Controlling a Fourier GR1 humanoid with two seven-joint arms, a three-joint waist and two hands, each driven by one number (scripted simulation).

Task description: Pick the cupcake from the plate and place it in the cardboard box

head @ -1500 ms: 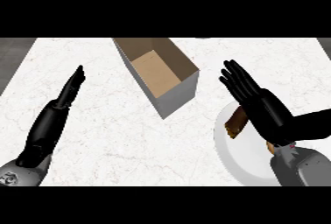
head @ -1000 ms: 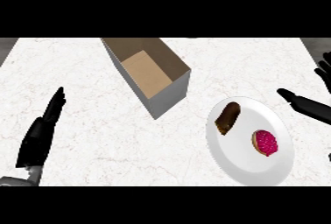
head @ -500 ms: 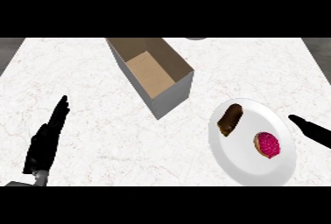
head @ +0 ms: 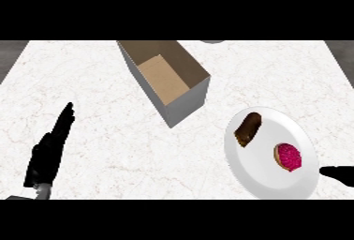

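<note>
A white plate (head: 259, 166) lies at the right of the counter. On it sit a dark brown chocolate pastry (head: 248, 128) and a pink-topped cupcake (head: 287, 156). An open cardboard box (head: 165, 79) stands at the upper middle, nothing visible inside. My left hand (head: 50, 150) rests at the lower left, fingers straight and pointing up, holding nothing. Only a black tip of my right hand (head: 338, 175) shows at the right edge, just right of the plate; its fingers are out of view.
The counter top (head: 104, 117) is white marble with grey floor showing at both upper corners. A small grey round object (head: 213, 41) peeks in at the top edge behind the box.
My right hand has pulled back from above the plate to the right edge, uncovering both pastries. The left hand has sunk toward the lower left corner.
</note>
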